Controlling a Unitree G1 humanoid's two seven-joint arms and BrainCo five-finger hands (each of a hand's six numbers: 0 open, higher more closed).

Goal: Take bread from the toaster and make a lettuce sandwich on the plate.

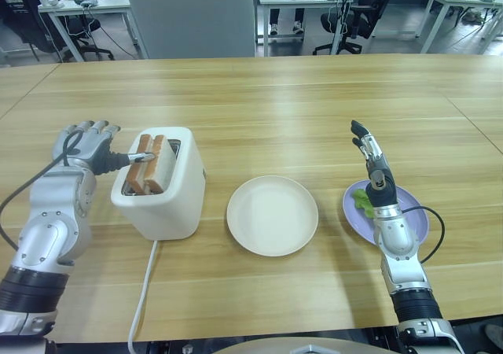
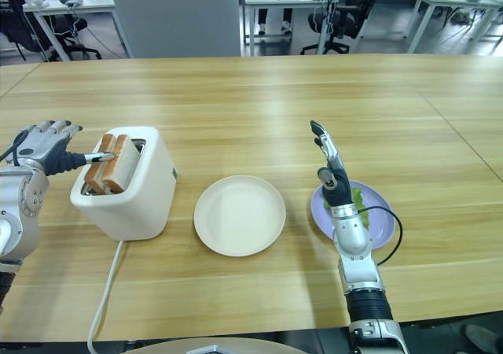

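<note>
A white toaster (image 1: 161, 187) stands left of centre with two slices of bread (image 1: 151, 164) sticking up from its slots. My left hand (image 1: 88, 145) is just left of the toaster, fingers spread and open, one fingertip touching the top of the nearer slice. An empty cream plate (image 1: 273, 214) lies in the middle. A purple plate (image 1: 413, 212) to the right holds a green lettuce leaf (image 1: 361, 199). My right hand (image 1: 371, 155) is held upright over that plate's left side, fingers straight and open, holding nothing.
The toaster's white cord (image 1: 144, 299) runs toward the table's front edge. Bare wooden tabletop stretches behind the objects. Office desks and chairs stand beyond the table's far edge.
</note>
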